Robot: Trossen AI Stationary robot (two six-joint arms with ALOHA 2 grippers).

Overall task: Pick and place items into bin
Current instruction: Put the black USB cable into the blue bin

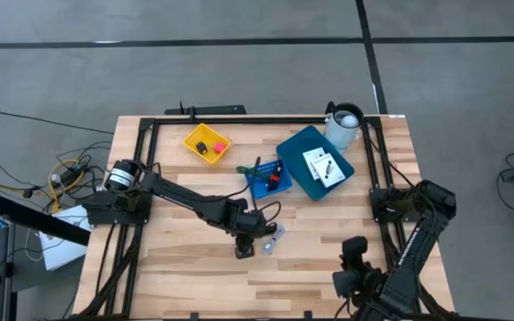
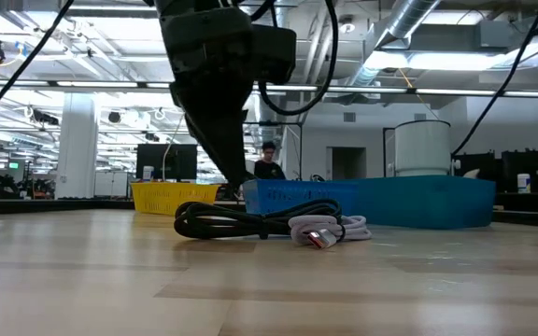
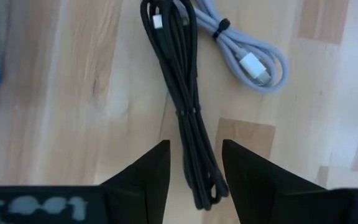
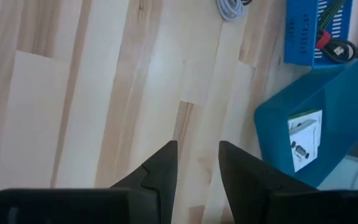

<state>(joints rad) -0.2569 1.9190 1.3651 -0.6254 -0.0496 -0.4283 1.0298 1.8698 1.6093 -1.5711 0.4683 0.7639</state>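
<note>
Risk of a partial grasp: left gripper (image 3: 194, 165) hovers partly open above one end of the black cable bundle (image 3: 179, 93) on the bench (image 1: 186, 267); loops may slip free. Adjoining white cable (image 3: 253, 59) may snag. Right gripper (image 4: 197, 165) waits partly open, well apart.

A pale wooden butcher-block table (image 1: 186, 267) with a black metal frame around its edges carries everything. Toward eleven o'clock sits a small yellow plastic bin (image 1: 206, 144). Near the centre, slightly toward one o'clock, rests a small bright-blue slotted plastic basket (image 1: 269, 178), and just beside it at two o'clock lies a larger teal-blue plastic bin (image 1: 314, 162), set at an angle. A white cylindrical container (image 1: 344, 126) stands at the one o'clock corner. At the middle of the boards lie a coiled black cable bundle (image 3: 185, 106) and, touching it, a smaller coiled pale-grey cable (image 3: 248, 56) with a plug.
</note>
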